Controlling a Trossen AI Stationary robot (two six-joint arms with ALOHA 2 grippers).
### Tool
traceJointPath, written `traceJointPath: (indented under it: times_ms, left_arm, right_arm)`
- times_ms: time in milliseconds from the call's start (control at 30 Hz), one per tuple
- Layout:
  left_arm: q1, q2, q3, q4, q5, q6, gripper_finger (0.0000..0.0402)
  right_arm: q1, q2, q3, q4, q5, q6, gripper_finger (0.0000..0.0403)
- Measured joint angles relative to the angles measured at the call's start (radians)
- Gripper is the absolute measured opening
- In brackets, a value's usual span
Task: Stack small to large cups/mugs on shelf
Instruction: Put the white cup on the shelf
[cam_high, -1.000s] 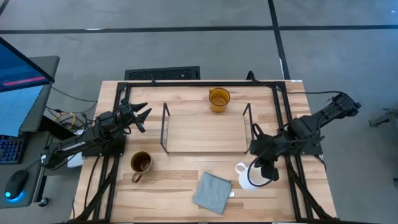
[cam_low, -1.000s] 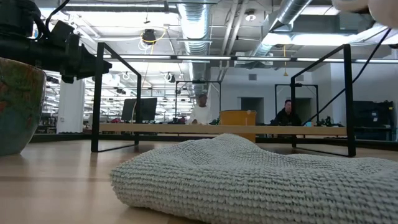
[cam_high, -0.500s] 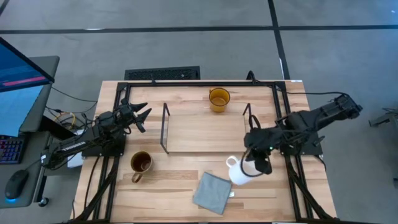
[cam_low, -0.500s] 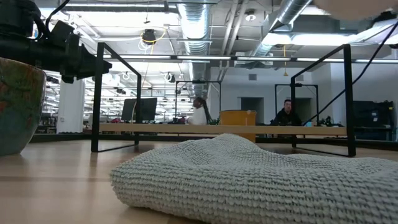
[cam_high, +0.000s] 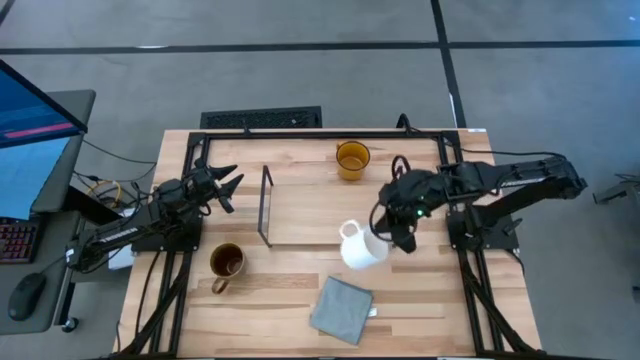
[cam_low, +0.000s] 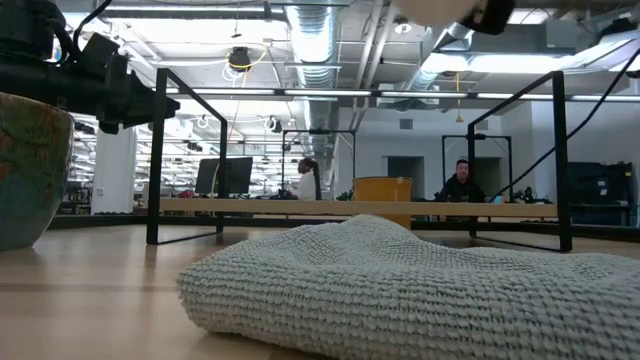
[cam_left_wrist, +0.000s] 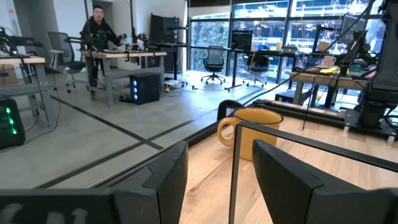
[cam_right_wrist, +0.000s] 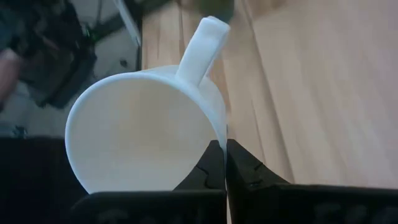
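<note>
Grey concrete floor (cam_high: 300, 60), exposed ceiling ducts (cam_low: 310, 40), large windows (cam_left_wrist: 267, 25), office chairs (cam_left_wrist: 213, 62), desks (cam_left_wrist: 127, 56)

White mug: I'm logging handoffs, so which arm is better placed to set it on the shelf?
Right. The right gripper already holds the white mug by its rim above the shelf; the left gripper waits off to the side.

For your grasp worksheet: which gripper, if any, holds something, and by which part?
The right gripper holds the white mug by its rim wall, about a quarter-turn from the handle. The left gripper holds nothing.
</note>
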Motion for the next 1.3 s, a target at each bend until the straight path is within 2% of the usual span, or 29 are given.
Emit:
traceJointPath:
  times_ms: [333,600,900,1100,1300]
  left_arm:
    - [0.0,0.0,0.0,0.0,0.0,0.0,0.0171]
    - [0.0,-0.001,0.0,0.0,0.0,0.0,0.0171]
    - [0.0,0.008,0.0,0.0,-0.002,0.0,0.0171]
    - [0.0,0.008,0.0,0.0,-0.002,0.0,0.0171]
    - [0.0,0.006,0.0,0.001,-0.001,0.0,0.0171]
  right_arm:
    - [-0.105,0.019,-0.002,0.088,0.021,0.001,0.0005]
    - [-0.152,0.143,0.01,0.167,0.013,0.028,0.0005]
    - [-0.176,0.32,0.213,-0.019,0.025,-0.055,0.0005]
    - [-0.181,0.444,0.422,-0.329,0.115,-0.162,0.0005]
    - [-0.196,0.542,0.567,-0.52,0.143,-0.247,0.0005]
